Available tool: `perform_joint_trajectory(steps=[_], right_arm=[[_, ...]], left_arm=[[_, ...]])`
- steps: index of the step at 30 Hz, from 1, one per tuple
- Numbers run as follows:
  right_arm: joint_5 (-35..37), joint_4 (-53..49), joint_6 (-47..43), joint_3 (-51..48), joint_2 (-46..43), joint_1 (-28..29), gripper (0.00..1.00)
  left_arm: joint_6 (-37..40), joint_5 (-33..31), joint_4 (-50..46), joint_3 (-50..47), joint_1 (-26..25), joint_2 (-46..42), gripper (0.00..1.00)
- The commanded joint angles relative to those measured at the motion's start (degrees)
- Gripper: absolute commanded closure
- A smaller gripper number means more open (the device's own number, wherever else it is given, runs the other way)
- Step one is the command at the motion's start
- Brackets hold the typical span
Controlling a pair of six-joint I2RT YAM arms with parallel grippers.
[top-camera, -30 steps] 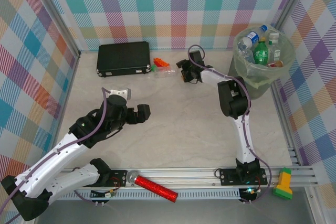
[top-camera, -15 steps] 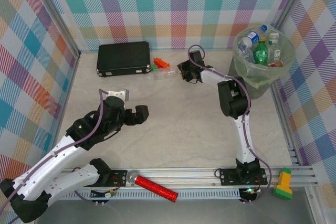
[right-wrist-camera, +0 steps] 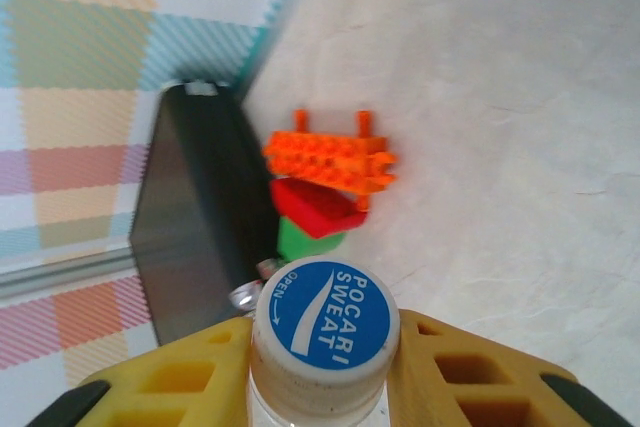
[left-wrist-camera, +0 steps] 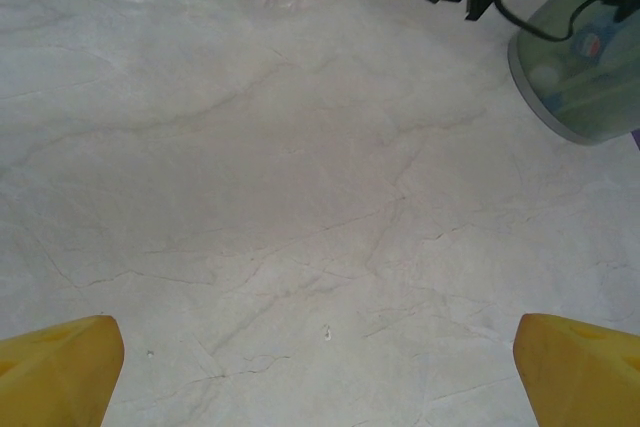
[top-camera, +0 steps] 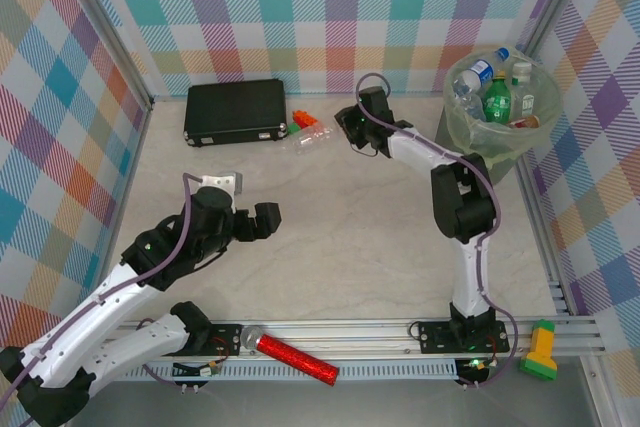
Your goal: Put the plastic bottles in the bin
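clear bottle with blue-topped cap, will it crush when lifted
The clear plastic bottle with a blue-topped cap looks empty, so probably light. The right end effector grips its neck, likely the stiffest part, so crushing seems unlikely. Round body: may roll if released.

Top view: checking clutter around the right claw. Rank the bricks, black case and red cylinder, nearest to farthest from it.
1. Bricks, just left of the right claw gripping a bottle.
2. Black case, farther left by the back wall.
3. Red cylinder, at the near rail.
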Motion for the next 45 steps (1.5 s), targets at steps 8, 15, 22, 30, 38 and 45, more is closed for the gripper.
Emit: perform_joint_trajectory(steps=[8, 15, 22, 30, 38, 45], right_arm=[[8.4, -2.7, -14.7, -9.2, -12.2, 2.8, 0.65], [15.0, -6.5, -27.5, -12.3, -24.2, 3.4, 0.65], [24.0, -12.1, -41.5, -13.5, -37.7, 3.4, 0.65], [33.6, -16.7, -54.6, -11.5, -48.1, 2.3, 0.65], [36.2, -19.4, -61.0, -6.3, -51.9, -1.3, 0.65], [37.0, -18.8, -65.1, -2.7, -53.6, -6.8, 0.64]], left_arm=[[-0.3, -0.3, -1.1, -1.4, 0.7, -2.5, 0.00], [-0.1, -0.3, 0.8, -1.5, 0.7, -2.3, 0.00], [0.6, 3.5, 6.7, -0.5, 0.7, 0.5, 0.00], [1.2, 9.3, 12.6, 1.7, 0.6, 5.4, 0.00], [1.1, 11.1, 14.6, 2.1, 0.5, 6.3, 0.01], [1.2, 11.6, 14.6, 2.1, 0.5, 5.8, 0.00]])
